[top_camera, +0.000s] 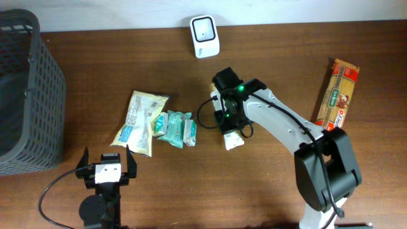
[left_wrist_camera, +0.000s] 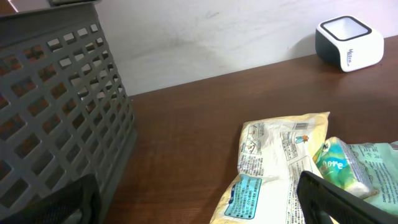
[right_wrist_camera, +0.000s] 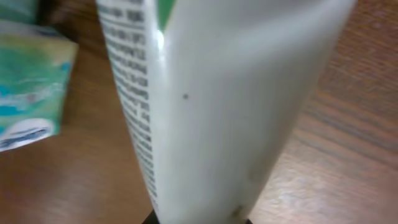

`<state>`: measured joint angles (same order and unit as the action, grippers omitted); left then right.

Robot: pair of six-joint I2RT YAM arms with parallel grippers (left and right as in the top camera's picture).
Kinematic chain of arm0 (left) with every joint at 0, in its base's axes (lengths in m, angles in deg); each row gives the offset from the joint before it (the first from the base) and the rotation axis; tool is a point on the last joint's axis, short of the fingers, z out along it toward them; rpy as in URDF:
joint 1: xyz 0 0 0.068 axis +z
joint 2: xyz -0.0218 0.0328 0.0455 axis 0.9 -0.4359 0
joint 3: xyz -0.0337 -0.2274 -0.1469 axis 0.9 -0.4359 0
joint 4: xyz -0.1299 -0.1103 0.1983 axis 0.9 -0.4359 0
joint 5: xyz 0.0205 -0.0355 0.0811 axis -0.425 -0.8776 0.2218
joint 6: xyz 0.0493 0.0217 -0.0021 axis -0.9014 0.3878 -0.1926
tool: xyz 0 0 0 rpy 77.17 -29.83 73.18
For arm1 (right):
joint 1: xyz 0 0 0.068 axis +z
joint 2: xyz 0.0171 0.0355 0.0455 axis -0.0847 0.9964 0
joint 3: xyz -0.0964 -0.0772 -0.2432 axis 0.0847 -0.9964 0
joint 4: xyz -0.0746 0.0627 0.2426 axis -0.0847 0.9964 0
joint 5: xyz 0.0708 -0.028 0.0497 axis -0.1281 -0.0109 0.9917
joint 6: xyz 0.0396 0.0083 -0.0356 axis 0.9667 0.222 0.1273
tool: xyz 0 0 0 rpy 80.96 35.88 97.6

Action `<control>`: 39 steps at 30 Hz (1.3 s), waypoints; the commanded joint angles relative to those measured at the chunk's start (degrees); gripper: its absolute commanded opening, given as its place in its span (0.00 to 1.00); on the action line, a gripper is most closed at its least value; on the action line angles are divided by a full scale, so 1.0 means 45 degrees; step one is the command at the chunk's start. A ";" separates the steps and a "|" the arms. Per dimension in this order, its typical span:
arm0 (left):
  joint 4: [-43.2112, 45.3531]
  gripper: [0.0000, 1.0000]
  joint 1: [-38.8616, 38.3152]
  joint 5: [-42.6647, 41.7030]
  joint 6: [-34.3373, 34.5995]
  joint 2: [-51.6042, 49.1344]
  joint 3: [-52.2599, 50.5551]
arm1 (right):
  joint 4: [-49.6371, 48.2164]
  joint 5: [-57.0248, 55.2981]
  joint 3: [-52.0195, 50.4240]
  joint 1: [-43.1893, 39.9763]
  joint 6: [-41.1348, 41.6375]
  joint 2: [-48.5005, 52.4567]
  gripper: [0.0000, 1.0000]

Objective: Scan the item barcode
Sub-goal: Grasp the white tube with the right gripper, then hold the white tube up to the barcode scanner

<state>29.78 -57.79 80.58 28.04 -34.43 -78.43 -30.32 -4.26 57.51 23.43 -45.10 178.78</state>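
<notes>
- Centre of the overhead view: right gripper (top_camera: 230, 124) clenched on a white tube (top_camera: 233, 140), with the tube's lower end poking out below the fingers, over the brown table (top_camera: 286, 51).
- Right wrist view: middle filled by the white tube (right_wrist_camera: 230, 106), table on both sides. Fine black print down its left side and a green patch at the top edge, too blurred to read. No barcode to be made out here.
- Top centre of the overhead view: white barcode scanner (top_camera: 205, 36), standing near the table's far edge, well apart from the tube. Same scanner at upper right in the left wrist view (left_wrist_camera: 349, 42).
- Just left of the tube: teal tissue pack (top_camera: 175, 128), with a clear gap between them. Seen again at the left edge of the right wrist view (right_wrist_camera: 28, 87).
- Left of that, overlapping its edge: yellow-white snack packet (top_camera: 137, 121), lying flat, label side up (left_wrist_camera: 273, 162).
- Upper left: dark grey mesh basket (top_camera: 25, 95), large in the left wrist view (left_wrist_camera: 56, 112).
- Right side: long orange pasta packet (top_camera: 337, 92), lying flat, well apart from the rest.
- Lower left: left gripper (top_camera: 107, 168) released, jaws spread wide, holding nothing, with its dark fingers (left_wrist_camera: 336, 199) at the bottom corners of its own view.
</notes>
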 commanded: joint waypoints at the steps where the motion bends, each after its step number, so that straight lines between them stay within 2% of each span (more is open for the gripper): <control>1: 0.0029 0.99 0.0063 0.0049 -0.0194 0.0073 -0.0073 | -0.0039 -0.0947 0.0233 -0.0185 -0.0539 0.0398 0.04; 2: 0.0029 0.99 0.0063 0.0049 -0.0194 0.0073 -0.0073 | 0.0068 -0.0928 0.0233 -0.0238 -0.0534 0.0418 0.05; 3: 0.0029 0.99 0.0063 0.0049 -0.0194 0.0073 -0.0073 | 0.0233 -0.0874 0.0233 -0.0233 -0.0457 0.0427 0.24; 4: 0.0029 0.99 0.0063 0.0049 -0.0194 0.0073 -0.0073 | 0.0345 -0.0554 0.0228 -0.0233 -0.0389 0.0427 0.31; 6: 0.0029 0.99 0.0063 0.0049 -0.0194 0.0073 -0.0073 | 0.0622 0.0248 0.0214 -0.0325 -0.0389 0.0442 0.35; 10: 0.0029 0.99 0.0063 0.0049 -0.0194 0.0073 -0.0073 | 0.0481 0.1651 -0.0379 -0.0996 -0.0146 0.0442 0.35; 12: 0.0029 0.99 0.0063 0.0049 -0.0194 0.0073 -0.0073 | 0.0175 0.3317 -0.0874 -0.1710 -0.0136 0.0442 0.26; 14: 0.0029 0.99 0.0063 0.0049 -0.0194 0.0073 -0.0073 | -0.1001 0.4469 -0.2113 -0.1972 0.0588 0.0442 0.26; 17: 0.0029 0.99 0.0063 0.0049 -0.0199 0.0073 -0.0073 | -0.2599 0.4838 -0.3604 -0.1962 0.1515 0.0442 0.23; 18: 0.0029 0.99 0.0063 0.0049 -0.0194 0.0073 -0.0073 | -0.2769 0.4843 -0.3818 -0.1991 0.1632 0.0442 0.17; 19: 0.0029 0.99 0.0063 0.0049 -0.0194 0.0073 -0.0073 | -0.2744 0.4843 -0.3881 -0.2055 0.1637 0.0442 0.05; 24: 0.0029 0.99 0.0063 0.0049 -0.0194 0.0073 -0.0073 | -0.2006 0.4629 -0.4046 -0.2040 0.2050 0.0442 0.04; 26: 0.0029 0.99 0.0063 0.0049 -0.0194 0.0073 -0.0073 | -0.2093 0.6572 -0.3575 -0.2288 0.0835 0.0233 0.04; 28: 0.0029 0.99 0.0063 0.0049 -0.0194 0.0073 -0.0073 | -0.1520 0.9758 -0.2244 -0.2633 -0.1467 -0.0306 0.04; 30: 0.0029 0.99 0.0063 0.0049 -0.0194 0.0073 -0.0073 | 0.0675 1.0579 0.0447 -0.2705 -0.2783 -0.0461 0.04; 34: 0.0029 0.99 0.0063 0.0049 -0.0194 0.0073 -0.0073 | 0.3177 1.0749 0.4109 -0.2647 -0.3113 -0.0461 0.04; 39: 0.0029 0.99 0.0063 0.0049 -0.0194 0.0073 -0.0073 | 0.4255 1.1356 0.5897 -0.2613 -0.3449 -0.0461 0.04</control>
<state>29.80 -57.79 80.58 28.04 -34.38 -78.47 -11.87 42.16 80.83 11.72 -57.99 178.02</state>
